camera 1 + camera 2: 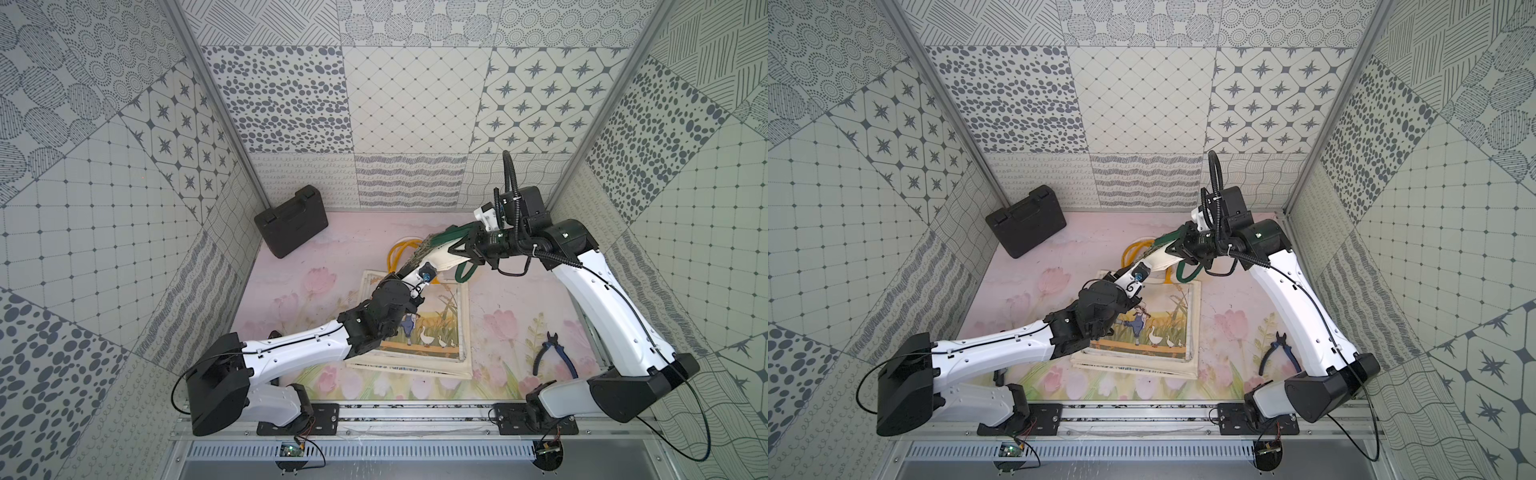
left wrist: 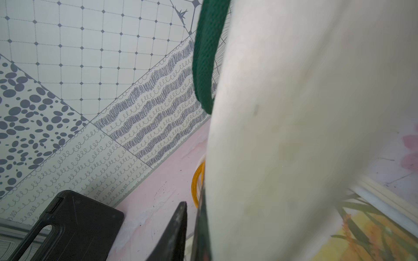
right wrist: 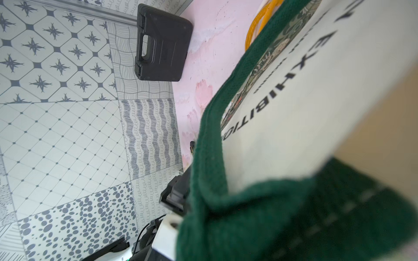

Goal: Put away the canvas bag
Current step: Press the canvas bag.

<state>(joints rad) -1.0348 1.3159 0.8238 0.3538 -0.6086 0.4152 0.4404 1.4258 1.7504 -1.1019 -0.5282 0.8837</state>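
Canvas bag (image 1: 443, 258) held aloft, to be laid on the stack

Square it over the folded bags (image 1: 432, 332) on the counter (image 1: 519, 299) and lower it slowly. The left tool (image 1: 417, 262) looks parted, one finger (image 2: 178, 226) clear of the cloth. The right tool (image 1: 459, 246) pinches the green handle (image 3: 210, 135). The bag hangs cream, limp and lettered above the stack's far edge.

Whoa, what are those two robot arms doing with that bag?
They are putting a cloth bag away. The right tool is shut on the bag near its green strap and holds it up in the air. The left tool is at the bag's other side; whether it grips is unclear. A stack of folded bags lies flat below.
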